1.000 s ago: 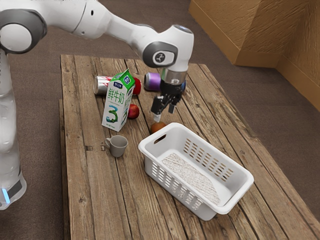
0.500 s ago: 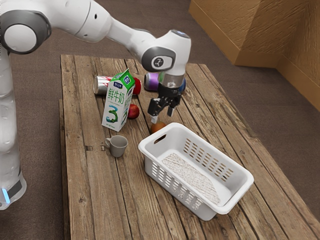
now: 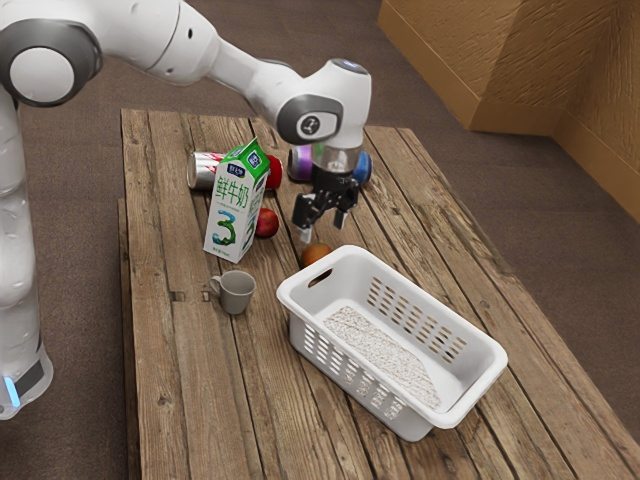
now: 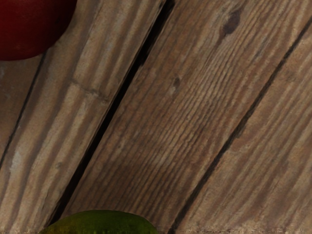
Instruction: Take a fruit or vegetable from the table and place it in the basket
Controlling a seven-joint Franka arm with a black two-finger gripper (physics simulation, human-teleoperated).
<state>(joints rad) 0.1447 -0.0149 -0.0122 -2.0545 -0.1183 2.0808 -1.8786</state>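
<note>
One gripper (image 3: 323, 230): wide, fingertips well parted, pointing down above the table; nothing gripped between them; taken as centre of a clock face laid on the exterior view, 12 toward the view's top.
Orange fruit (image 3: 316, 256): on the table, between 6 and 7 o'clock, just below the fingertips and near the basket's closest corner; hard to tell whether touched.
Green rounded thing (image 4: 100, 223): just under the hand in the wrist view, mostly cut off; impossible to say whether part of the orange fruit.
Apple (image 3: 267, 223): red, at 9 o'clock, near the gripper, just beside the carton; partly visible in the wrist view too.
Basket (image 3: 462, 415): white, upright, at 5 o'clock, with slotted sides and a pale speckled patch on its floor.
Milk carton (image 3: 226, 215): green and white, upright, between 9 and 10 o'clock, beyond the apple.
Mug (image 3: 237, 292): grey, upright, at 8 o'clock, handle turned away from the basket.
Silver can (image 3: 203, 171): lying at 10 o'clock, partly behind the carton.
Purple can (image 3: 301, 164): lying between 11 and 12 o'clock, partly hidden by the arm.
Table (image 3: 180, 400): brown wooden planks, beneath everything listed.
</note>
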